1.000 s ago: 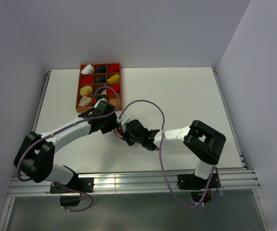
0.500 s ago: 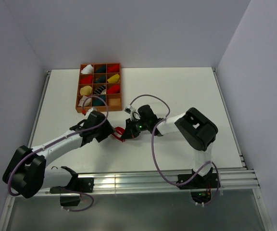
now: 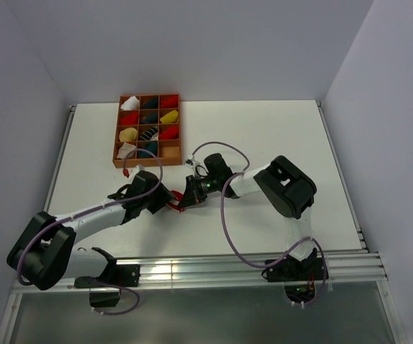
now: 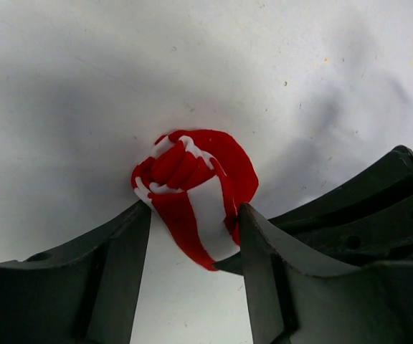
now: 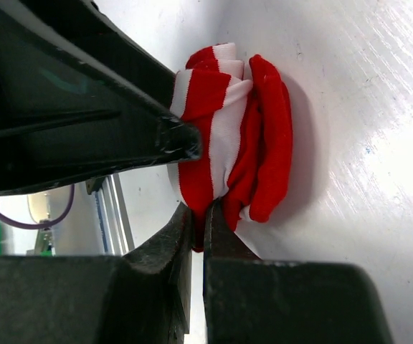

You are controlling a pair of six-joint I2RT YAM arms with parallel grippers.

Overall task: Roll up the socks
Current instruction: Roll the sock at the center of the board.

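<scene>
One sock: striped sock [image 4: 192, 179], bundled on table [image 4: 300, 57], between facing grippers.
Left gripper [image 4: 193, 215]: clamped across bundle.
Right gripper [image 5: 198, 215]: pinching its edge.
Nearer arm: neither; both touching.

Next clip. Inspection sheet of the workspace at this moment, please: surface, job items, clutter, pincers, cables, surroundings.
Surface: white table, with faint specks in the left wrist view.
Job's things: one red-and-white striped sock, bunched into a loose roll on the table between the arms.
Clutter: orange tray at the far left, with rolled socks in its compartments.
Grippers: left pincer has a finger touching each side of the sock. Right pincer is nearly closed, pinching its edge.
Cables: purple cables loop off both arms.
Surroundings: plain walls; metal rail at the near edge.
</scene>
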